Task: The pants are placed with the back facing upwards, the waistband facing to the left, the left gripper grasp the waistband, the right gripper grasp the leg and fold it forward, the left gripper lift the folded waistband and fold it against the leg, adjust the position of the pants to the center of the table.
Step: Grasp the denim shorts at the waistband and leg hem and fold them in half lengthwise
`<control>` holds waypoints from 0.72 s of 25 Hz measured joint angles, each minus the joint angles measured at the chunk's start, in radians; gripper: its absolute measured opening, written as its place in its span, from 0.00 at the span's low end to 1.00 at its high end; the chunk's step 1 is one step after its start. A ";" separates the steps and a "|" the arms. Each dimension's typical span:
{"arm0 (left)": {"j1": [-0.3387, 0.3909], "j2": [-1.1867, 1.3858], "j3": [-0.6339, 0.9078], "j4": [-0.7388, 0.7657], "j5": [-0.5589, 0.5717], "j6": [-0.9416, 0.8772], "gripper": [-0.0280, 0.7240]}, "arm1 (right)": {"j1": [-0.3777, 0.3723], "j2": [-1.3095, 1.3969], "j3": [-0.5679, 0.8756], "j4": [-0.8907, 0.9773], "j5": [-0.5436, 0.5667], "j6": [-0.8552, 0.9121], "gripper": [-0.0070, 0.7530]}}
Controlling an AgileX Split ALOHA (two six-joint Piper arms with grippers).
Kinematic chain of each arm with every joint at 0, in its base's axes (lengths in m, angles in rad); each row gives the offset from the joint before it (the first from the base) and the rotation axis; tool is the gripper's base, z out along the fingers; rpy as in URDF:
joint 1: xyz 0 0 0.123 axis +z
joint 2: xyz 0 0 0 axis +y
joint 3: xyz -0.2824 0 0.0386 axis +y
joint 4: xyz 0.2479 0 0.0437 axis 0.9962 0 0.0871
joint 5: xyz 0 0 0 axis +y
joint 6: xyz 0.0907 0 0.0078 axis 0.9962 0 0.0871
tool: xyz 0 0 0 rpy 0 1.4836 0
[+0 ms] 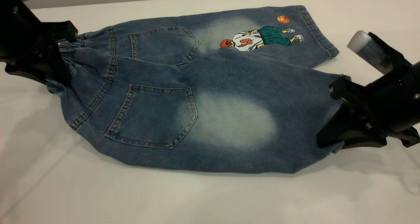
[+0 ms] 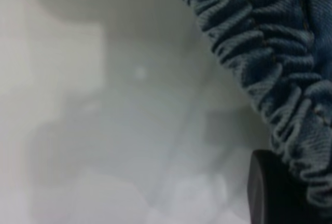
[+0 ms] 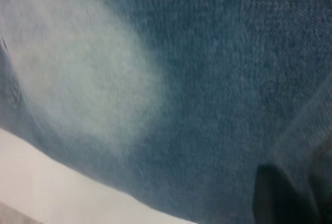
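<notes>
The leg [image 1: 229, 125] is pinched at its hem by the right gripper [image 1: 341, 119]; the left gripper [image 1: 60, 58] pinches the waistband [image 1: 70, 50].

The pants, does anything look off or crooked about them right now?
Nothing damaged. The pants aren't flat: the leg bulges up, pinched between the left gripper and right gripper.

surface: the table [image 1: 210, 197], plain white to light grey, smooth. one item lies directly on it: the pants [image 1: 157, 69], blue denim shorts, back pockets up, waistband [image 1: 69, 48] toward the exterior view's left. the printed leg [image 1: 262, 36] lies flat at the far side. the near leg [image 1: 229, 122] with the pale oval patch is raised off the surface at its hem.
</notes>
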 joint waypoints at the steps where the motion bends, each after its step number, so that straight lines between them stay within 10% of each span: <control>1: 0.000 0.000 0.000 0.001 0.004 0.000 0.22 | 0.000 0.000 0.000 -0.011 -0.005 0.011 0.04; 18: 0.000 -0.136 0.168 0.006 0.115 -0.001 0.22 | -0.001 -0.229 0.140 -0.351 -0.015 0.274 0.04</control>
